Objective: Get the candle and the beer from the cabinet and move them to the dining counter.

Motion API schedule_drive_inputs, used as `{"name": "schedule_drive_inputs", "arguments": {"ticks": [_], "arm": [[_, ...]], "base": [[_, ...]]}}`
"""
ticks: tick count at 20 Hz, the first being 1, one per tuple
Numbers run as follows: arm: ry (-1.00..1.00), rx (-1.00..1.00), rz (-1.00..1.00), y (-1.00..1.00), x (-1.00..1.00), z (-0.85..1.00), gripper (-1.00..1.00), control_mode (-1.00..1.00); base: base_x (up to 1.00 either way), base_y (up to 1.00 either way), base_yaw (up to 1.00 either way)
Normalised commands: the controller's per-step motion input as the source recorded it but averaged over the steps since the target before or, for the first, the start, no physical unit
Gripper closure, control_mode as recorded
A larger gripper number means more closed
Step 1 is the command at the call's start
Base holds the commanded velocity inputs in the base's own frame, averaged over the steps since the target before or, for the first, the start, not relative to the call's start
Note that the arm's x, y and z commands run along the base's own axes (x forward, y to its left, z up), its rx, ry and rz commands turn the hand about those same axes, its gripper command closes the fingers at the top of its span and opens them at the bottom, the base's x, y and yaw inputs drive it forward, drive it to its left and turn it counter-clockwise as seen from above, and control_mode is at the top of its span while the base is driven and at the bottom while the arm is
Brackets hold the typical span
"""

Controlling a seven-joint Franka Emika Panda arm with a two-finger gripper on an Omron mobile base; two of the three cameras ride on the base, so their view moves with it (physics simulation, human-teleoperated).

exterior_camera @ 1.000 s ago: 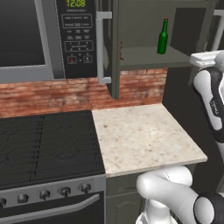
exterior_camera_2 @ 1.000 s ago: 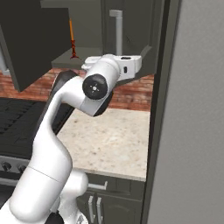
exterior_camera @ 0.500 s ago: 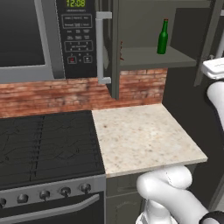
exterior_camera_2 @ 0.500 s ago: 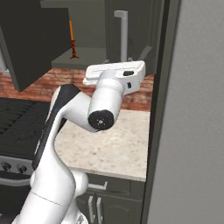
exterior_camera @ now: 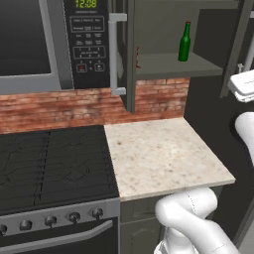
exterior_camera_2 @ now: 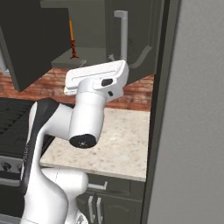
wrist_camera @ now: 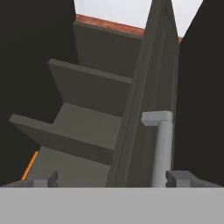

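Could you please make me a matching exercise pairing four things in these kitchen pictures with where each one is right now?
Things:
1. beer
2. candle
3. microwave
4. stove

Places:
A. below the microwave, left of the small stone counter slab
B. upright on the bottom shelf of the open cabinet, towards its right side
C. mounted on the wall, left of the cabinet
D. upright on the same shelf, at its left end

Pairs: 1-B, 2-D, 3-C, 4-A
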Motion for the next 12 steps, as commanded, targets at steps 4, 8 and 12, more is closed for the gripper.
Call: {"name": "schedule_drive_inputs", "arguments": {"ticks": [4, 8, 12], "arm": [[-0.07, -0.12, -0.03, 0.45, -0.29, 0.06, -1.0, -1.0], [0.05, -0.18, -0.08, 0.62, 0.01, -0.13, -1.0, -1.0], [0.14, -0.22, -0.18, 0.61, 0.25, -0.26, -1.0, -1.0]], "base": [[0.0, 0.0, 0.0], [0.0, 0.0, 0.0], [0.0, 0.0, 0.0]]}}
